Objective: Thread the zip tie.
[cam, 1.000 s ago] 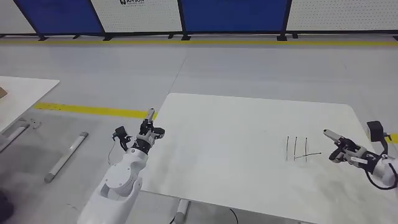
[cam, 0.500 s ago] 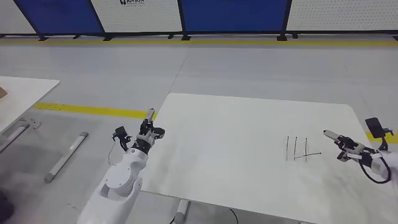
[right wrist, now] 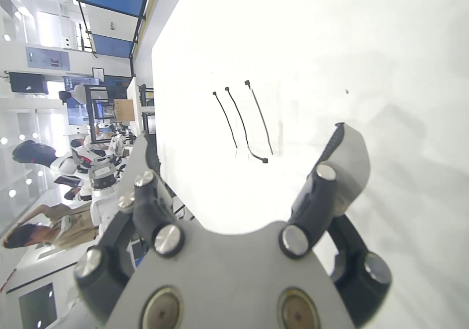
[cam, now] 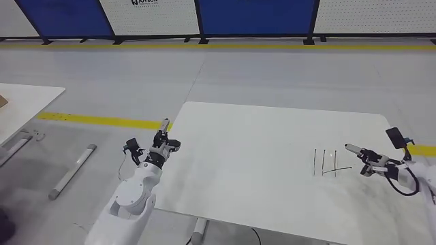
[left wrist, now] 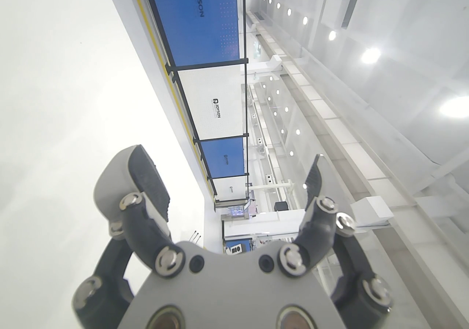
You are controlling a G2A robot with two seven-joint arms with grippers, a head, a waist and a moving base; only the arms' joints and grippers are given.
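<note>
A: Zip ties first, operator. 3 zip ties (cam: 324,162) lie flat, side by side, on the right part of your white table (cam: 259,143). A 4th tie (cam: 340,170) lies across their near ends.

B: How do they sit against the right jaws?

A: Your right gripper (cam: 354,152) is near the end of that 4th tie, on its right side, and apart from it. Through your right wrist camera the zip ties (right wrist: 238,117) show out ahead on the tabletop. They are framed in the gap between the 2 fingers (right wrist: 350,154) but lie beyond them, with their heads at the ends farther from the gripper. The 4th tie (right wrist: 261,158) is partly lost in glare, and its head lies just beside the tail of 1 outer tie.

B: Open or closed?

A: Spread wide, operator. There is nothing between the fingers and nothing touching the pads. How high the tips ride above the table, I cannot tell you.

B: And the other side?

A: Your left gripper (cam: 165,131) is at the table's left edge, well apart from every tie. Its own wrist camera shows the left gripper (left wrist: 230,163) with its jaws spread just as wide and holding nothing. The bright tabletop runs alongside 1 finger.
</note>
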